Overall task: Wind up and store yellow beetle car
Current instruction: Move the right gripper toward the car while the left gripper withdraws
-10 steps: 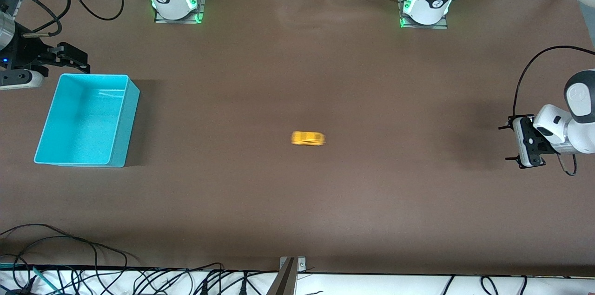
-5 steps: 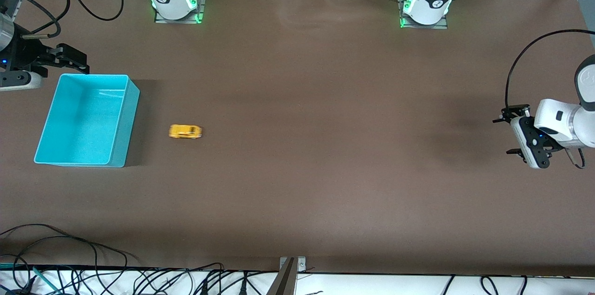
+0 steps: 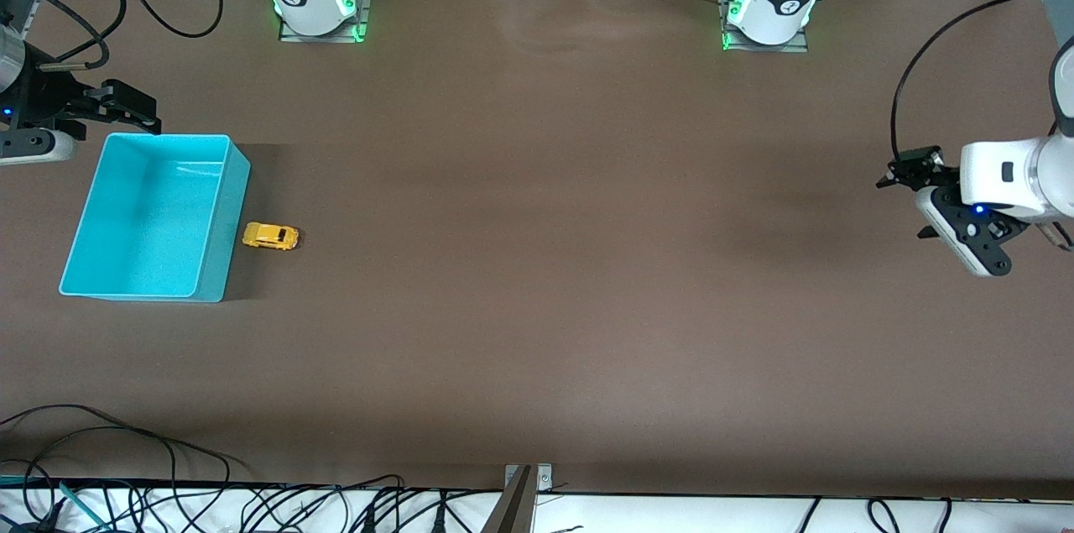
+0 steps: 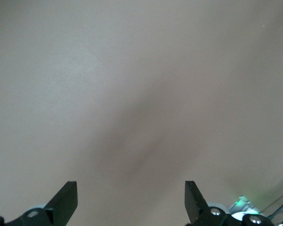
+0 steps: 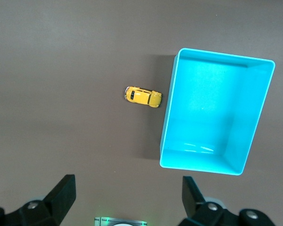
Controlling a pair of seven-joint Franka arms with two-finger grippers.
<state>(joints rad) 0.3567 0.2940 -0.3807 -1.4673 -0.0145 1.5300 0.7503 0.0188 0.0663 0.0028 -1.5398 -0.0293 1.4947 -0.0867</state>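
brown table top point(image 3: 537, 281) fills the front view. the yellow beetle car point(image 3: 271, 236) sits on it just beside the long outer wall of a turquoise bin point(image 3: 225, 206), at the right arm's end of the table; whether the two touch cannot be told. the bin is an open box with nothing in it. the right gripper point(image 3: 126, 107) hangs at the table's edge, over the spot beside the bin's short wall that lies farther from the camera. the left gripper point(image 3: 902, 180) hangs over bare table at the left arm's end, well apart from the car and bin. black cables point(image 3: 126, 466) trail along the table edge nearest the camera.

the left wrist view shows only bare table under the left gripper point(image 4: 130, 200), its two dark fingertips point(image 4: 66, 200) spread wide with nothing between them.

the right wrist view looks down on the car point(image 5: 142, 96) and the bin point(image 5: 167, 117), the car lying close beside the bin's long wall. the right gripper point(image 5: 127, 195) has its fingertips point(image 5: 63, 193) spread wide apart too, holding nothing.
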